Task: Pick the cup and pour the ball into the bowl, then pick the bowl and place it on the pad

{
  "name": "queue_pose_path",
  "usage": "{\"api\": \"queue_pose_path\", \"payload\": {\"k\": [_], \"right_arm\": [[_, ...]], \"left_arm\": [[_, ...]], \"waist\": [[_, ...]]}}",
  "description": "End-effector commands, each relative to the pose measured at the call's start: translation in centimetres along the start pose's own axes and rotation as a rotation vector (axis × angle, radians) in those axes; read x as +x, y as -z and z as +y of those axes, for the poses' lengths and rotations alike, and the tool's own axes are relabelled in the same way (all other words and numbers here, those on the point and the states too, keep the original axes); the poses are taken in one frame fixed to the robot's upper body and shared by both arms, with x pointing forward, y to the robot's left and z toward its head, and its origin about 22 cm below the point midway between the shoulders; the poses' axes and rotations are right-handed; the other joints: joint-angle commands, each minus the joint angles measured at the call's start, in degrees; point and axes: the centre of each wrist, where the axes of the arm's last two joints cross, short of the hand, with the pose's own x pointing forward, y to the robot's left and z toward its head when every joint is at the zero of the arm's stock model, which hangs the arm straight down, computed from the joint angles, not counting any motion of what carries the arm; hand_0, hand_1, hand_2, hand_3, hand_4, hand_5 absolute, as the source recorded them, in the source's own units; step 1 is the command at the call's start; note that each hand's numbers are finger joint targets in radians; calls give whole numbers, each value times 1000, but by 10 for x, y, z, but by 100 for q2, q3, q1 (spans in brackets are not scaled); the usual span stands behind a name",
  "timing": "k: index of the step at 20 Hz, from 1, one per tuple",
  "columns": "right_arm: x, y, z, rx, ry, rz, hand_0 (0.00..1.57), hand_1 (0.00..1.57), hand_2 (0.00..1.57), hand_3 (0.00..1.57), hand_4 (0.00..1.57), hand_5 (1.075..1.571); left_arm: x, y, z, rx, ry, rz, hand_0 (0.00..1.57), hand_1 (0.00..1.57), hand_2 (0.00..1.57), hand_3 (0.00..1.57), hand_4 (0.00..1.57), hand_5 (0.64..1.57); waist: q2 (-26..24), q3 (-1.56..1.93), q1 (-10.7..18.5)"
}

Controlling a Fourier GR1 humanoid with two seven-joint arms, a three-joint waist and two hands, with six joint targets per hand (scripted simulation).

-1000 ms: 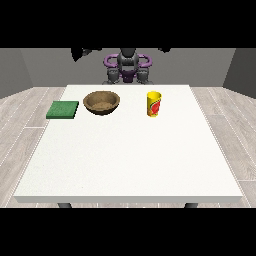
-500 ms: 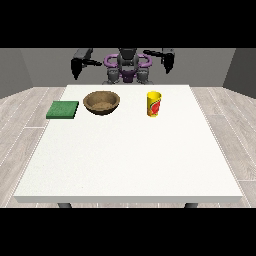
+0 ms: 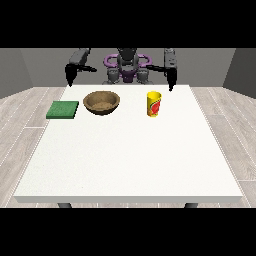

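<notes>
A yellow cup (image 3: 154,104) with a red mark stands upright on the white table (image 3: 130,155), right of centre at the back. A brown wooden bowl (image 3: 102,102) sits to its left. Further left lies a flat green pad (image 3: 63,109). No ball shows; the cup's inside is hidden. The hand at the view's right (image 3: 171,80) hangs over the table's back edge, behind and right of the cup, with nothing in it. Above the table's back left corner, the hand at the view's left (image 3: 69,76) hangs behind the pad, also holding nothing.
The robot's torso (image 3: 127,67) stands behind the table's back edge. A wide bare stretch of white tabletop lies between the objects and the front edge. Wooden floor surrounds the table.
Both arms have swung outward and down from beside the torso. The hands now hang lower, near the table's back corners. Cup, bowl and pad have not moved.
</notes>
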Motion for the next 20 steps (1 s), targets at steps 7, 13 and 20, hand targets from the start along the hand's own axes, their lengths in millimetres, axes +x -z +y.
{"api": "queue_pose_path", "payload": {"k": [7, 13, 20], "right_arm": [[-5, 8, -45, 23, 21, -56, 0, 0, 0, 0, 0, 1563], [-20, 0, -63, 5, 16, -77, 0, 0, 0, 0, 0, 1558], [-1, 11, -70, 32, 21, -105, 0, 0, 0, 0, 0, 1558]], "left_arm": [[-40, 11, 2, 90, 39, -73, 0, 0, 0, 0, 0, 1238], [-65, 1, -22, 71, 35, -58, 0, 0, 0, 0, 0, 1267], [-84, 2, 15, 138, -34, -69, 659, 659, 914, 286, 0, 1425]], "waist": [[504, -1, -262], [578, 0, -251], [811, -5, -417]]}}
